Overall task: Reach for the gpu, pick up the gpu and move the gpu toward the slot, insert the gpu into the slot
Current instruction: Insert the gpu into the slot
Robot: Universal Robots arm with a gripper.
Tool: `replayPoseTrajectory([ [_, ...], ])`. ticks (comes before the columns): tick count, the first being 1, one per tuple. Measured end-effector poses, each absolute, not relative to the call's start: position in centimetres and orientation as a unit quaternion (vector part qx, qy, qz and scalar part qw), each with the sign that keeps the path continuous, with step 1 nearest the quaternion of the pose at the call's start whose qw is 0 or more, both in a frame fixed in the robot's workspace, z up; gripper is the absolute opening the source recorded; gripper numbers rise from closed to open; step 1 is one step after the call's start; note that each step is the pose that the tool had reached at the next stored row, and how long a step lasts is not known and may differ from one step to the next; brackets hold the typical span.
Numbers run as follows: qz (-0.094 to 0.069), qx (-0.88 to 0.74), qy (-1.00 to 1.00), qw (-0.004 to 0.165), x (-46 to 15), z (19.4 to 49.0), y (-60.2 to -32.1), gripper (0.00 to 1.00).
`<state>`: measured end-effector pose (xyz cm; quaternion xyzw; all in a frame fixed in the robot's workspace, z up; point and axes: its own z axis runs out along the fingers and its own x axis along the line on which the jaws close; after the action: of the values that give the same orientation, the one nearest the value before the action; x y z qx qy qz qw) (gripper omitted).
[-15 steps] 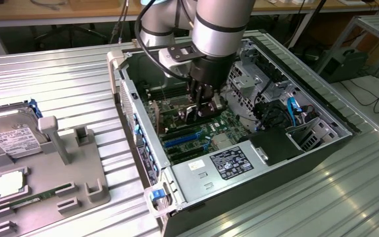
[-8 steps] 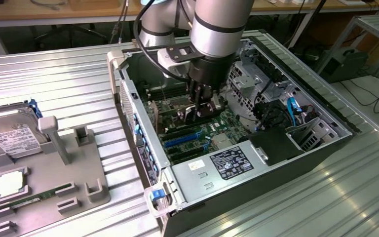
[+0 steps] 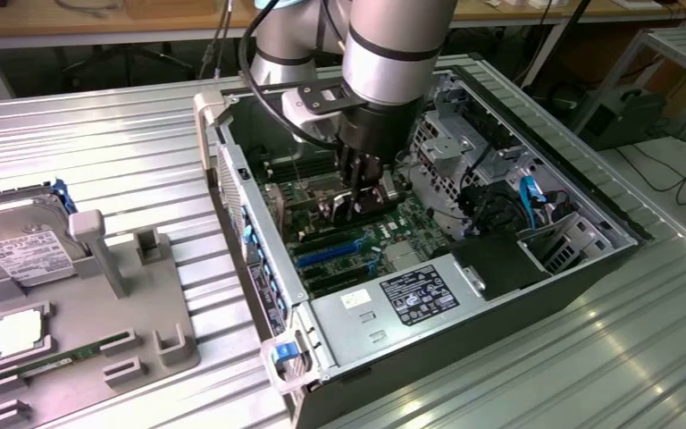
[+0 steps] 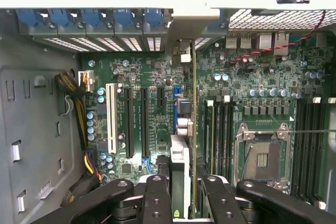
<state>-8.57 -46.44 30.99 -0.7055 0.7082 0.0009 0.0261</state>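
I have the gpu (image 4: pixel 181 182) clamped edge-on between my fingers (image 4: pixel 157 203), hanging over the motherboard (image 4: pixel 252 93) inside the open computer case (image 3: pixel 581 192). If the card tilts or drifts off its slot (image 4: pixel 176 106), I judge it could jam or scrape neighbouring parts. The memory sticks (image 4: pixel 223 129) crowd one side, cables (image 3: pixel 486 210) lie close, and a hard drive (image 3: pixel 15 250) sits out on the worktop (image 3: pixel 117 152).

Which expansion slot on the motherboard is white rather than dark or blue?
The long white slot, the one closest to the yellow-and-black cable bundle. The parallel slots beside it are black or blue, and the gripper holds the gpu edge-on farther along the row.
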Motion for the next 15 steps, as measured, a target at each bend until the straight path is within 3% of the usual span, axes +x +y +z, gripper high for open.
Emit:
replayPoseTrajectory([
  [5,0.013,-0.705,0.708,0.014,-8.0,30.7,-46.5,0.28],
  [15,0.013,-0.705,0.709,0.014,-8.0,29.6,-46.6,0.28],
])
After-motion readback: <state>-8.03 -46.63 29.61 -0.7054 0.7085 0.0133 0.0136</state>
